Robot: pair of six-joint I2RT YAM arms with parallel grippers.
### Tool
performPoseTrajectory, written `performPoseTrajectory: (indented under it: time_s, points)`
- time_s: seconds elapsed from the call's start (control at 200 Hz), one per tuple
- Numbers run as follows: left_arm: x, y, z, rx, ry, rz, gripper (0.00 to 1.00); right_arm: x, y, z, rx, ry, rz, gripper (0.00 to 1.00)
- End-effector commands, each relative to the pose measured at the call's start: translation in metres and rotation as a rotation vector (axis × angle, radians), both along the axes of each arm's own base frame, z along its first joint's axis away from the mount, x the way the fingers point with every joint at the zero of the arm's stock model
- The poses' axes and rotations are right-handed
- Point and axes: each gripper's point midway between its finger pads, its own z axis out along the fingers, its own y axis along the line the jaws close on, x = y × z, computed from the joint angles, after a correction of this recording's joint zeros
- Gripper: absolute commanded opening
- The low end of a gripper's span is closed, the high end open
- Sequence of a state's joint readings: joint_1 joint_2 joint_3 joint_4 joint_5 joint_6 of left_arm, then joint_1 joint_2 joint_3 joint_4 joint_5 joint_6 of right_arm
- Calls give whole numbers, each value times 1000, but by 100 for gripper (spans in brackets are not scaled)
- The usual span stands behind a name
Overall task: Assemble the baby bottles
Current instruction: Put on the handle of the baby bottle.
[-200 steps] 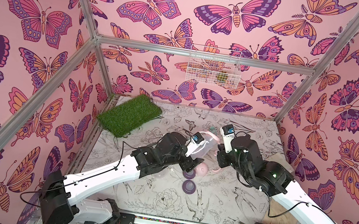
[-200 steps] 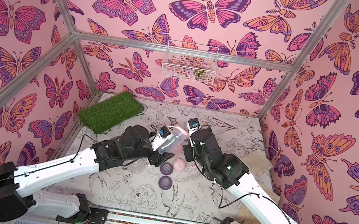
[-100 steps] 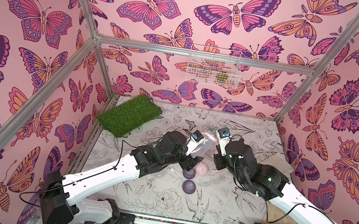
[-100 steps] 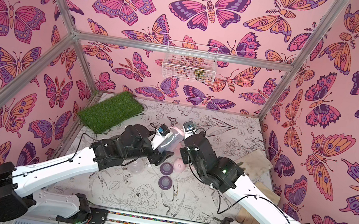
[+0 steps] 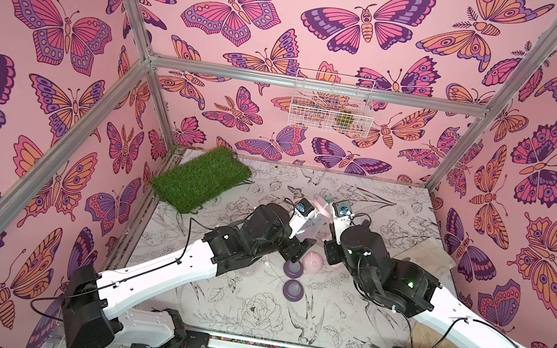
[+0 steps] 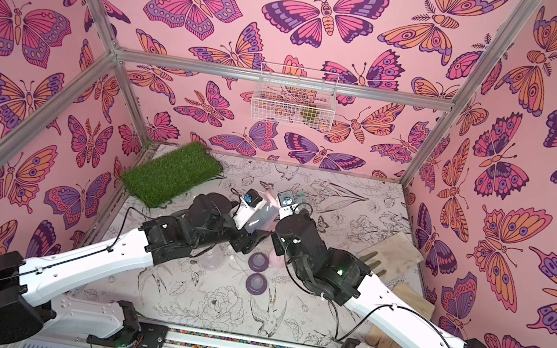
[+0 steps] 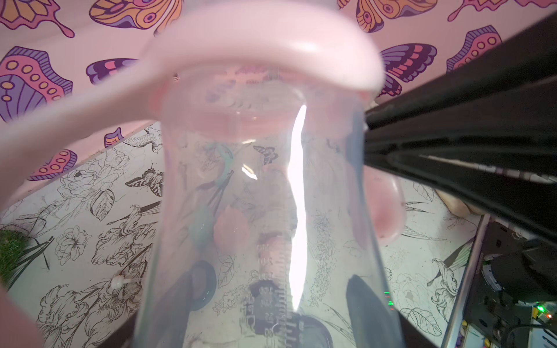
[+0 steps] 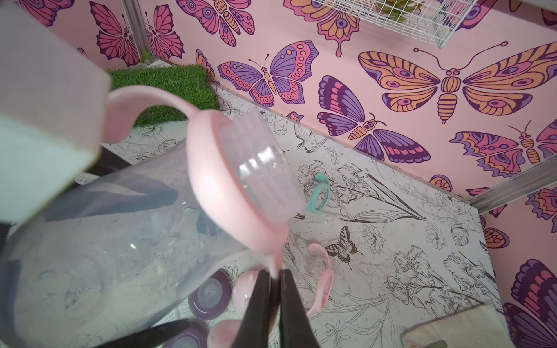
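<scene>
Two sets of fingers are meeting above the table's (image 5: 244,316) middle. The left fingers (image 7: 361,304) are clamping a clear bottle (image 8: 105,241) (neck tilting up and far). The right fingers (image 8: 259,307), pressed together, are pinching the near-right handle of the pink ring (image 8: 211,186) around that neck.

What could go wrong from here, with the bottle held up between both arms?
1. The right gripper pinches only one handle tip of the pink handled ring; that thin hold may slip or cock the ring on the neck.
2. The left gripper holds the clear bottle in the air; a drop could scatter the purple collars and pink cap lying loose nearby.
</scene>
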State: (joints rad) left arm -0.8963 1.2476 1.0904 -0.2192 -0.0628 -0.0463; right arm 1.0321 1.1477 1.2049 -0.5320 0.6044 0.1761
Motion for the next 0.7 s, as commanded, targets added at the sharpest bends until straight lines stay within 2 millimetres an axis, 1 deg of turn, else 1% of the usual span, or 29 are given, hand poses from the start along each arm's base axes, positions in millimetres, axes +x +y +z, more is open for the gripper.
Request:
performPoseTrajectory:
  time_s: [0.0,0.095,0.23,0.371,0.426,0.466,0.576,0.631,0.696]
  points:
    - [20,1,36,-140,-124,81,0,-25,30,-20,-12,95,169,0]
    - [18,3,42,-174,-165,72,0,-28,33,-21,-3,110,191,0]
    - [17,5,44,-191,-199,68,0,-34,37,-17,11,127,226,0]
    - [13,8,48,-231,-236,58,0,-38,40,-15,13,143,255,14]
    - [11,9,50,-248,-255,54,0,-40,40,-12,18,143,263,21]
    - [10,10,50,-256,-266,52,0,-41,39,-9,24,140,269,27]
    - [10,11,50,-267,-287,39,0,-43,41,-2,34,137,291,36]
    - [8,10,50,-277,-307,23,0,-45,41,1,41,134,300,44]
    - [6,12,50,-299,-351,6,0,-46,41,7,54,129,310,50]
